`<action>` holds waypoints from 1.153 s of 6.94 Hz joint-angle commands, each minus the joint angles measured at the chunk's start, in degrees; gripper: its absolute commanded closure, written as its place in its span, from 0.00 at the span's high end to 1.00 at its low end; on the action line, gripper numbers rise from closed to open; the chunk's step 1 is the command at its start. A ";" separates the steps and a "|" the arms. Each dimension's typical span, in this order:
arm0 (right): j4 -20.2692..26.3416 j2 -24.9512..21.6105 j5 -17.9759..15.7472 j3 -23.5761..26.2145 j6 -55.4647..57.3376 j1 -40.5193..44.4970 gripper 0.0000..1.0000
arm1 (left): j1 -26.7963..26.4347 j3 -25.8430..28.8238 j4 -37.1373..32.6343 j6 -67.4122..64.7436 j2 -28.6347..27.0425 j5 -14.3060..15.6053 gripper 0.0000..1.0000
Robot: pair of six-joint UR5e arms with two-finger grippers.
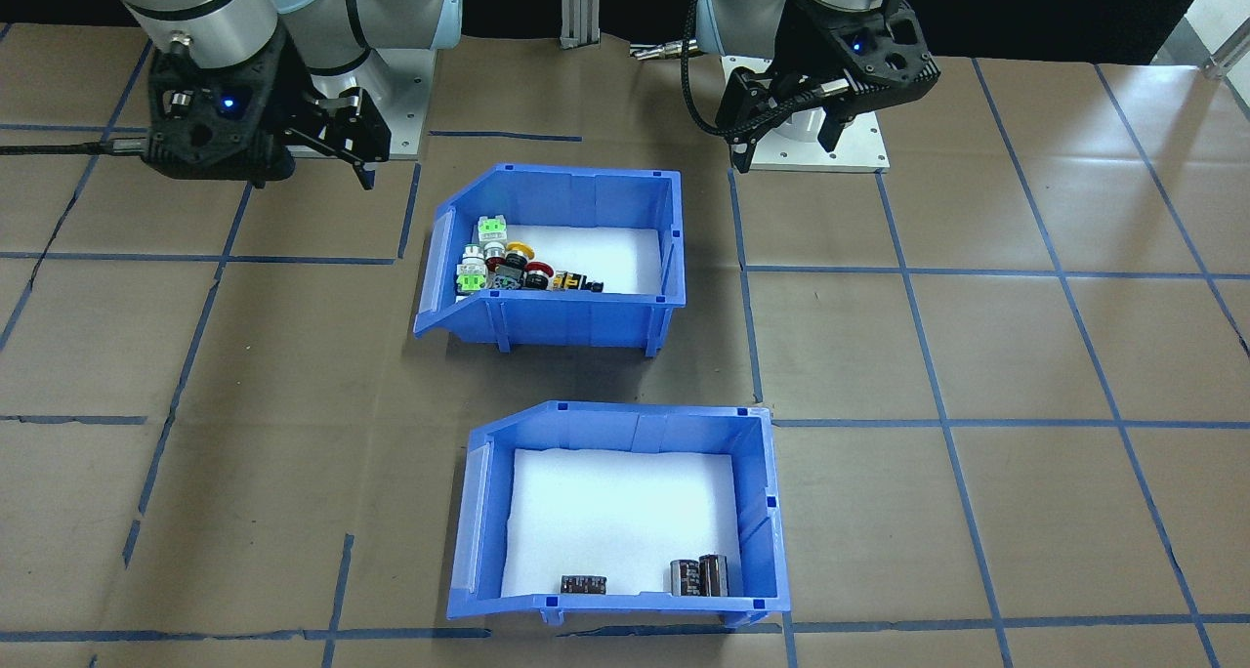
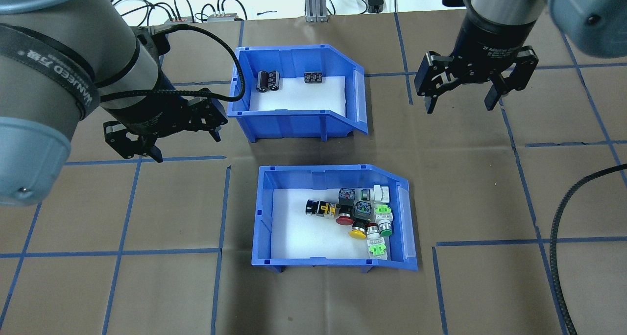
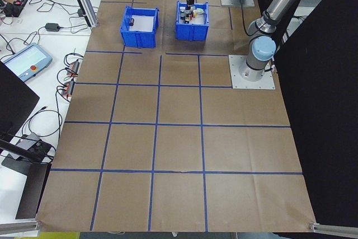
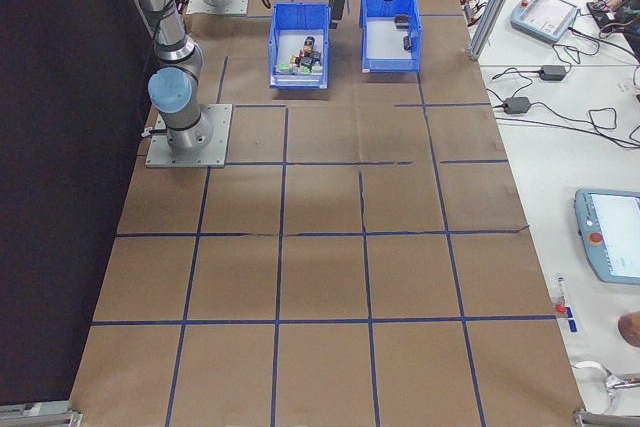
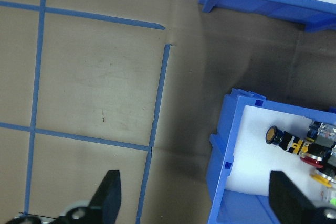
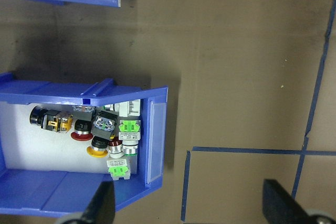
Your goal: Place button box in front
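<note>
- We see the button box [image 2: 338, 217] standing on the table, on the robot's side of the other bin [image 2: 294, 92], with a strip of bare table between the two. Its switches [image 2: 365, 212] lie bunched against its low, sloped end.
- The left claw [image 2: 161, 134] hangs spread and empty over bare table, beside the button box's left wall. The right claw [image 2: 460, 87] also hangs spread and empty, well apart from both bins.
- Risk, wrong bin: both bins are the same blue. We judge the left claw nearer the button box, but a grasp could still take the wrong one.
- Risk, tilt: a pinch on one thin wall could tip the box, and the loose switches may spill over the low end.
- Risk, collision: moving the box past its neighbour could knock that bin and roll its dark cylinders [image 2: 269, 80].
</note>
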 commanded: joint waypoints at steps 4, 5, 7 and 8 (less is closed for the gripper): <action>-0.07 0.74 -0.61 2.29 -14.77 7.17 1.00 | -11.38 -15.27 5.37 -60.80 5.48 -7.87 0.99; -0.25 0.74 -0.79 2.30 -15.32 6.90 1.00 | -13.33 -17.91 8.66 -68.52 5.13 -7.96 0.99; -0.60 0.92 -0.88 1.95 -20.29 5.50 1.00 | -14.05 -19.43 10.53 -75.15 4.60 -10.66 0.99; -0.95 1.01 -0.79 1.51 -23.81 4.97 1.00 | -14.23 -19.60 10.80 -76.93 3.82 -11.03 0.99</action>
